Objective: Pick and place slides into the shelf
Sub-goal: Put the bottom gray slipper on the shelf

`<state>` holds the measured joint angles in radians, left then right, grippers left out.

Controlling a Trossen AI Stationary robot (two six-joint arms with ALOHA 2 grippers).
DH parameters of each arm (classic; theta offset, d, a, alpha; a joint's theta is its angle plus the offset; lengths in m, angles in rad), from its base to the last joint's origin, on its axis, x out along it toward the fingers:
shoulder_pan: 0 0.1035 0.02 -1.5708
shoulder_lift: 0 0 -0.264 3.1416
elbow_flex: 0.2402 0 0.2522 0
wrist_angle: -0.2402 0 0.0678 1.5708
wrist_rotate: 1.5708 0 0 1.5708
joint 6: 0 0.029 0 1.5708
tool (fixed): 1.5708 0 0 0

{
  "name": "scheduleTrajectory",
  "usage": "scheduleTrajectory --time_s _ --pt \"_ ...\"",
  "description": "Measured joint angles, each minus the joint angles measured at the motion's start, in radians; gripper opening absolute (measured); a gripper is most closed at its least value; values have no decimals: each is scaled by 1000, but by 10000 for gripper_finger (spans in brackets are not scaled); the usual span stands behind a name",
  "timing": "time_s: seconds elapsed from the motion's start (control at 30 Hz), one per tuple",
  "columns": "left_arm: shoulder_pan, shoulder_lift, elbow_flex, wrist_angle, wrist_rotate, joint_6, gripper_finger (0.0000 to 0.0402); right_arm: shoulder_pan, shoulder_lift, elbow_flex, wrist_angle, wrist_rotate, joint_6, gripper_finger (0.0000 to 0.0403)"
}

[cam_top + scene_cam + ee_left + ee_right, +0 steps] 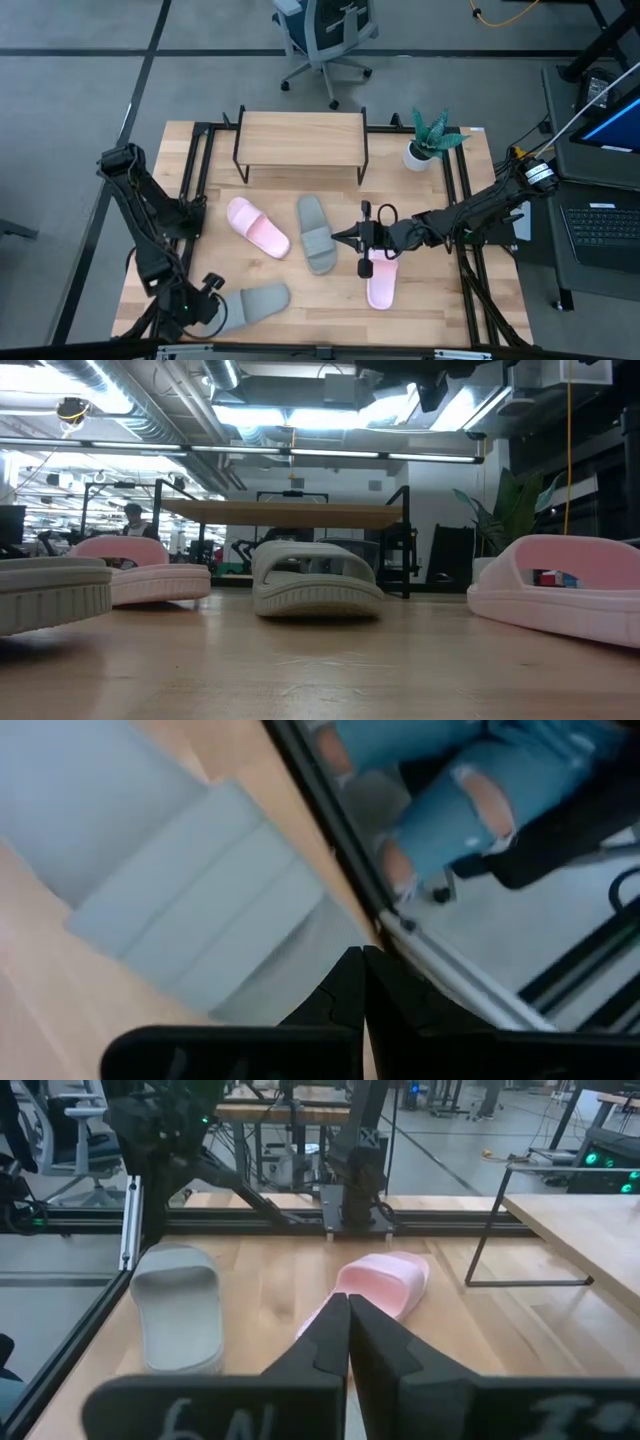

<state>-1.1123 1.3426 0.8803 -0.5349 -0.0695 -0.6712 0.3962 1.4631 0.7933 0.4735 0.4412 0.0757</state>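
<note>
Left end effector [358,982] and right end effector [347,1332] both closed.

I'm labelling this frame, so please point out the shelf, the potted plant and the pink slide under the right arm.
shelf [300,132]: high view, middle of its wooden plank top.
potted plant [418,155]: high view, its white pot.
pink slide [381,287]: high view, bare footbed.

Four slides lie on the light wooden table [440,300]: a pale grey-green slide [316,233] at the centre, another grey-green one [255,302] at the near left, a light pink slide [257,227] left of centre, and a second pink one [382,282] at the near right. The shelf [300,138] has a light plank top on black legs. A green-leaved plant [432,131] stands in a white pot [417,156] at the far right. Both arms are dark.
</note>
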Motion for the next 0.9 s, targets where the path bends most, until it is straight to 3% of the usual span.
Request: scheduleTrajectory --time_s 0.37,0.57,0.9 --pt "-8 101 0 7 -61 -46 0 0 0 0 10 0 -1 13" --pt "-7 108 0 16 -71 -93 0 0 0 0 11 0 0 13" --pt "16 108 0 14 -78 -36 0 5 0 0 12 0 -1 13"
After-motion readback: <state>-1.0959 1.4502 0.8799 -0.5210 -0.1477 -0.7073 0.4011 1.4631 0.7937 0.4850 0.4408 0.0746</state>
